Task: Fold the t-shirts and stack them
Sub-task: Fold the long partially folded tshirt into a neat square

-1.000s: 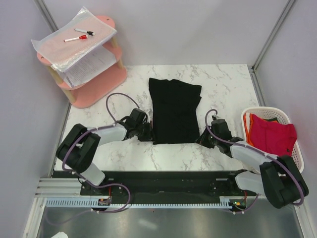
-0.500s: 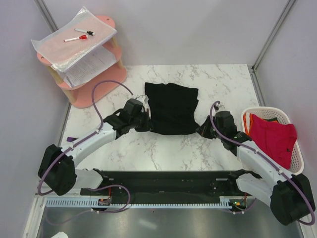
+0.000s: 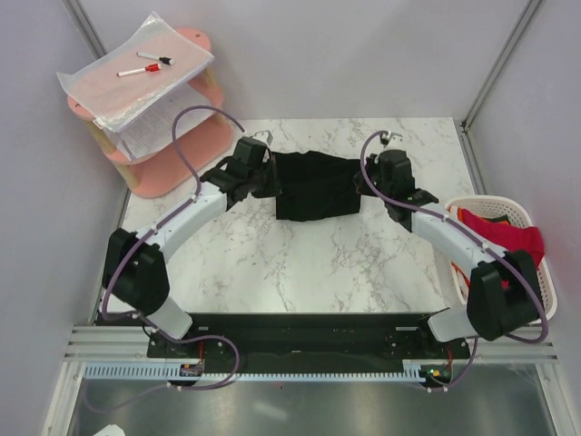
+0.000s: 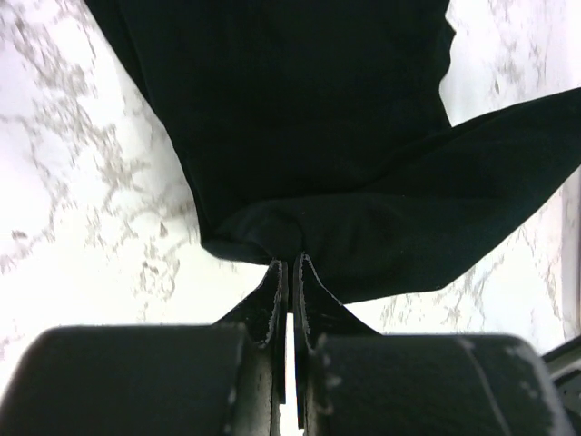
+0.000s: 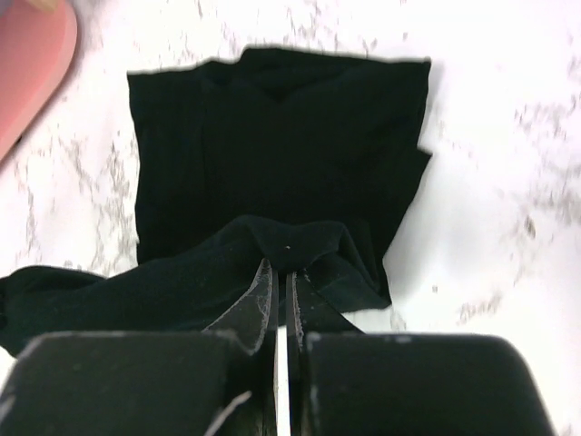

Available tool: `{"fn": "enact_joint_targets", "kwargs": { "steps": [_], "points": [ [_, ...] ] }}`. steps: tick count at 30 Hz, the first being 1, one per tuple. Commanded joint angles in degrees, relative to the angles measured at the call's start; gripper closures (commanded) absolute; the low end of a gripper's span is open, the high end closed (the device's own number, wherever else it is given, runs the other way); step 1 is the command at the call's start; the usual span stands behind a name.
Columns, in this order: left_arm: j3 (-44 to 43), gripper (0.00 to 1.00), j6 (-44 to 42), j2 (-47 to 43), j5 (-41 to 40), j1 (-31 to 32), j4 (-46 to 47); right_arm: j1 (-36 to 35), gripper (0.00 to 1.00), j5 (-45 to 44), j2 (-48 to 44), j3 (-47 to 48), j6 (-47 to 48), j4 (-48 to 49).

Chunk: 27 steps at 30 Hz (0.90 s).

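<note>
Overhead, the light is bright and even, falling softly from above, with only faint shadows on the marble worktop (image 3: 300, 263). It's sharp right to the edges, with a dull sheen on the metal sheet (image 3: 363, 404) at 6 o'clock. In the left wrist view the marble blows out near-white at 9 o'clock, and the black t-shirt (image 4: 300, 109) is a flat dark mass, folds barely readable. The left tool (image 4: 289, 265) is blurred at 6 o'clock. The right wrist view is softer, with veins smeared at 3 o'clock and the right tool (image 5: 280, 270) out of focus.
</note>
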<state>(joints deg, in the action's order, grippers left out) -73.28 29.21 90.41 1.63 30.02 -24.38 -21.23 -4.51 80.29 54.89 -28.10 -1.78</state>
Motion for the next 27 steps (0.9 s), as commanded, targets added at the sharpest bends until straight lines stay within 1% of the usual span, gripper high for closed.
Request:
{"fn": "enact_joint_targets", "kwargs": {
  "steps": [1, 10, 13, 14, 16, 17, 18, 21, 23, 25, 26, 27],
  "points": [
    [-8.01, 0.98, -4.07, 5.28, -0.05, -2.77, 0.39, 0.93, 1.0, -4.1, 5.48, 8.47, 2.87, 5.73],
    [-20.67, 0.98, -6.62, 15.84, 3.73, -8.75, -0.05, 2.42, 1.0, -2.78, 19.01, 17.7, 1.99, 11.97],
    [-26.2, 0.98, -7.59, 20.76, 5.66, -10.59, -0.67, 3.04, 1.0, -2.78, 23.15, 20.77, 2.08, 13.91],
    [-29.35, 0.98, -7.76, 23.64, 5.93, -11.38, -1.36, 3.13, 1.0, -2.87, 25.07, 21.65, 2.17, 14.43],
    [-32.88, 0.98, -8.56, 26.73, 7.16, -12.0, -1.81, 3.83, 1.0, -3.05, 27.53, 23.85, 2.08, 15.49],
    [-36.55, 0.98, -8.73, 28.14, 7.42, -12.52, -2.33, 4.01, 1.0, -3.13, 28.25, 24.55, 2.08, 16.28],
    [-38.5, 0.98, -9.08, 31.29, 8.73, -12.79, -2.69, 4.27, 1.0, -3.22, 28.95, 25.52, 2.17, 16.89],
    [-45.97, 0.98, -9.17, 36.57, 10.76, -13.32, -3.56, 5.06, 1.0, -3.75, 31.06, 27.63, 2.17, 18.92],
    [-50.88, 0.98, -9.08, 38.86, 11.2, -13.5, -3.48, 5.5, 1.0, -4.71, 32.29, 29.03, 2.26, 20.41],
    [-54.32, 0.98, -8.91, 42.29, 11.55, -13.5, -3.48, 6.12, 1.0, -5.24, 34.65, 31.05, 2.26, 20.15],
    [-58.0, 0.98, -9.0, 43.43, 11.82, -13.58, -3.48, 6.38, 1.0, -5.16, 35.71, 33.93, 2.34, 19.63],
    [-59.6, 0.98, -8.91, 44.32, 11.82, -13.58, -3.31, 6.82, 1.0, -4.81, 36.86, 35.53, 2.35, 19.19]
  ]
}}
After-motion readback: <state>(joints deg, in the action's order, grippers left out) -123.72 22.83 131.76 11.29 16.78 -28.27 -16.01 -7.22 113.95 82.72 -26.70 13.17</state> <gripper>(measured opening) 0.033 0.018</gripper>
